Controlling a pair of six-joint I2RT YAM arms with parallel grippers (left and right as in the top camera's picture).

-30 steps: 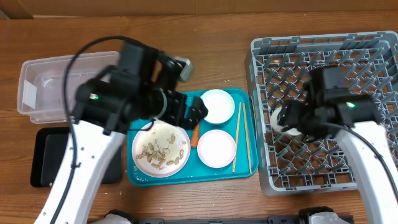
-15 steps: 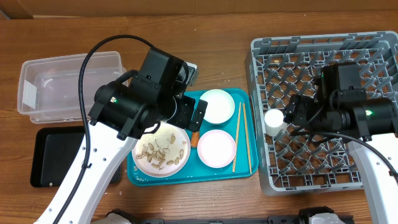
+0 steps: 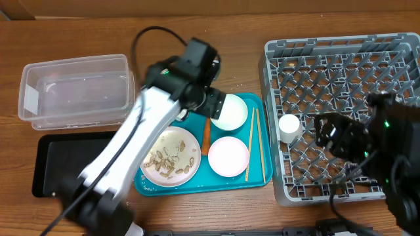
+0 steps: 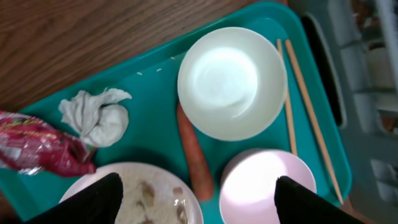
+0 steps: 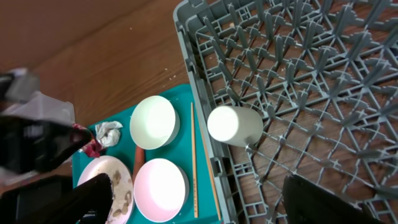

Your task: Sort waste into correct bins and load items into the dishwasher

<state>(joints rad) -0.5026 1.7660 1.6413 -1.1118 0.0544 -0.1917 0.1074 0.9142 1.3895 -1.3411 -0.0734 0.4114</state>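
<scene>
1. Left gripper [image 4: 199,196]: jaws apart, empty, hanging over the teal tray [image 4: 149,81]. Right gripper [image 5: 205,199]: jaws wide apart, empty, above the grey dish rack [image 5: 193,81].
2. The white cup [image 5: 235,124] stood in the rack, by the tray-side wall.
3. The carrot [image 4: 194,155] lay on the tray between the scrap plate [image 4: 155,193] and the two bowls [image 4: 231,81], right under the left jaws.
4. Its long axis ran across the jaws' closing line, so a straight drop looked enough.
5. The tissue [image 4: 96,115] and red wrapper [image 4: 40,146] sat off to one side.
6. The left arm was far nearer. The clear tub [image 3: 75,60] and black tray [image 3: 65,164] waited on the bench [image 3: 230,33].
</scene>
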